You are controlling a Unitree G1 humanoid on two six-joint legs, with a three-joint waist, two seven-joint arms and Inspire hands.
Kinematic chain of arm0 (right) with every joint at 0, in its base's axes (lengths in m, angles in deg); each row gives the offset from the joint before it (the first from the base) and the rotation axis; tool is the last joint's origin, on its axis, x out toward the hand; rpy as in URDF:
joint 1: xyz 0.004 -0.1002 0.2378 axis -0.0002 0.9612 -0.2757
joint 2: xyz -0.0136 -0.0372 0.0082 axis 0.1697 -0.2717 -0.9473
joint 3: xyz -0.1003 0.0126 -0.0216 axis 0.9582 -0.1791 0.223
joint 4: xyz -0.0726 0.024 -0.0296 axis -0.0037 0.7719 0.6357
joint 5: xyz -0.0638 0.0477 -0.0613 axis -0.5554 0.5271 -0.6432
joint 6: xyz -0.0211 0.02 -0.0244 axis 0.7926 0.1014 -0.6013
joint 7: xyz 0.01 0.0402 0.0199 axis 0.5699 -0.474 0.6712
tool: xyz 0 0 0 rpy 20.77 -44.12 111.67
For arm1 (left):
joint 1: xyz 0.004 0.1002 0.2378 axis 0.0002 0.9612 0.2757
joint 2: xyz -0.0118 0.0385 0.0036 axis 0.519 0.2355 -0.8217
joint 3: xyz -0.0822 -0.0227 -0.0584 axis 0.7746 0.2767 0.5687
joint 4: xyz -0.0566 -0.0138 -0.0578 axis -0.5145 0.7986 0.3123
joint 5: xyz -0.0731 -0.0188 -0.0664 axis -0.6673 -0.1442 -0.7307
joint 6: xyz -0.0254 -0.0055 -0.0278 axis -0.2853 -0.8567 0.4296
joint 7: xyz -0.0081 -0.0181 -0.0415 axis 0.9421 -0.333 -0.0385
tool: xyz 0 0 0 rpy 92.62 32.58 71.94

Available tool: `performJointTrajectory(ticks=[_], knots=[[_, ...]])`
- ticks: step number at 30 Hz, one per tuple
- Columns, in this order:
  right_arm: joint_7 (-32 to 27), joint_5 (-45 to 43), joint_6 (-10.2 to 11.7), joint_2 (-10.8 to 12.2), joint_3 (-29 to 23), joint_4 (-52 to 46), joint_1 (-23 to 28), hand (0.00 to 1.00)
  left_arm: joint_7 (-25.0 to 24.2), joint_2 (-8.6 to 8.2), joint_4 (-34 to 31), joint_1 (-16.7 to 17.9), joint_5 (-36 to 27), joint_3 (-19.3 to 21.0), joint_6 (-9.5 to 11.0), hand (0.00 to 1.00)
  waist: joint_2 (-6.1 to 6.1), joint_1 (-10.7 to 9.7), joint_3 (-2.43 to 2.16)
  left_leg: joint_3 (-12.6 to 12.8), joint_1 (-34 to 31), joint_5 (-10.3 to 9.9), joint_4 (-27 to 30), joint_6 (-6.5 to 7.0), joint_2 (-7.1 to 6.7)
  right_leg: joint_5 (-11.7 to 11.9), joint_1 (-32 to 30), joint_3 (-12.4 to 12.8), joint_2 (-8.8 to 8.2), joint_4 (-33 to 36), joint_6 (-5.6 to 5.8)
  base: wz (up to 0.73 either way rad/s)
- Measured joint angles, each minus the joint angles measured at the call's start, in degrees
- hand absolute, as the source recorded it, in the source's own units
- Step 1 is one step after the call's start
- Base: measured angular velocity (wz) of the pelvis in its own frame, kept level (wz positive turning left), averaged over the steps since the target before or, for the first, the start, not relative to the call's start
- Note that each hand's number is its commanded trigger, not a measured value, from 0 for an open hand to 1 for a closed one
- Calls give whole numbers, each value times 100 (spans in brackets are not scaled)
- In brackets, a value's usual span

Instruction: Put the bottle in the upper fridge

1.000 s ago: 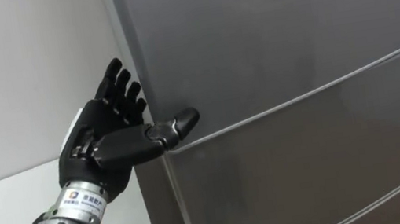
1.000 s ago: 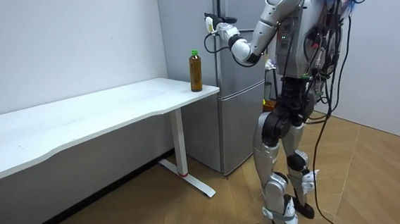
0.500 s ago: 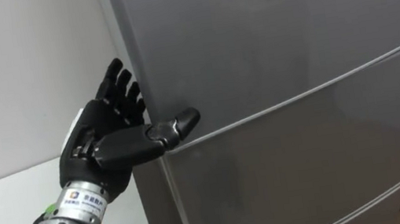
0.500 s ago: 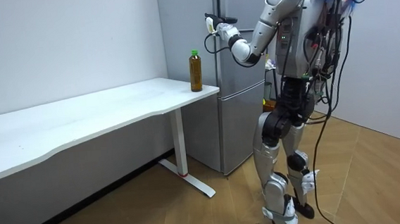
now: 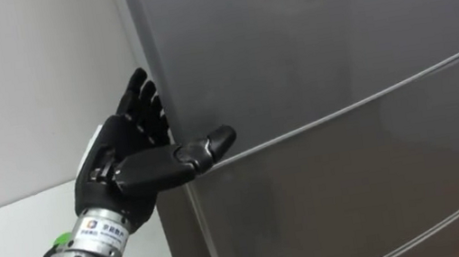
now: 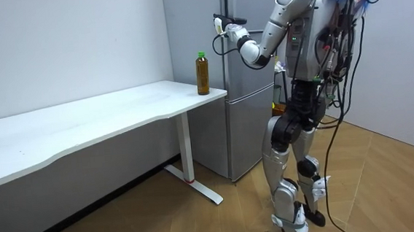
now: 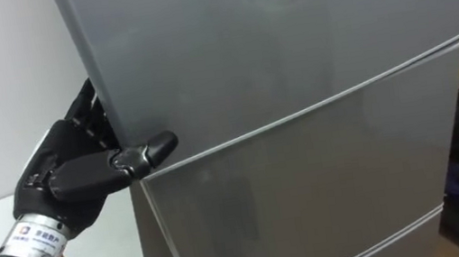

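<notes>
Left hand (image 5: pixel 130 166) released: fingers straight along left edge of fridge (image 5: pixel 308 44), thumb across door front just above seam between upper and lower doors. Both doors closed. Bottle (image 6: pixel 202 72) upright on white surface (image 6: pixel 104 112), at corner beside fridge, unheld. Robot stands facing fridge.

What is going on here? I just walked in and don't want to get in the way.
The robot stands facing the grey fridge with its left hand at the left edge of the upper door, fingers straight along the edge and thumb on the door's front. The door is shut. The bottle stands on the corner of the white table beside the fridge, not yet picked up.
</notes>
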Motion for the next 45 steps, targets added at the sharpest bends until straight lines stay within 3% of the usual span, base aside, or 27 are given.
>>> performJointTrajectory(ticks=[14, 23, 31, 37, 45], knots=[[-12, 21, 7, -90, 207, -20, -29, 0, 61, 2, -80, 0, 41, -136, 7, 0, 78, 29, -16, -44, -70, 7, 4, 12, 1, 3, -20, -77, -1, -15, 4, 2], [61, -6, 8, -87, 151, 5, -32, 0, -289, 2, -294, 13, 796, -239, -82, 0, 73, 64, -13, -175, -94, 13, 17, 21, 0, 3, -9, -192, -6, -27, 4, 6], [124, -2, 4, -101, 150, 36, -27, 0, -338, 4, -686, 335, 794, -306, -83, 0, 63, 90, -7, -182, -57, 14, 4, 21, -2, 3, 47, -217, -7, -66, 4, 0], [125, 13, 19, -101, 142, 156, -59, 0, -644, -4, -919, 553, 793, -508, -78, 0, 22, 92, 17, -250, -49, 15, 9, 19, -4, 5, 80, -304, -7, -117, 0, 6], [119, 41, 22, -92, 133, 222, -69, 0, -828, 2, -943, 555, 781, -533, -78, 0, -20, 140, 7, -252, -50, 15, 10, 19, -4, 4, 82, -312, -8, -122, 0, 0]])
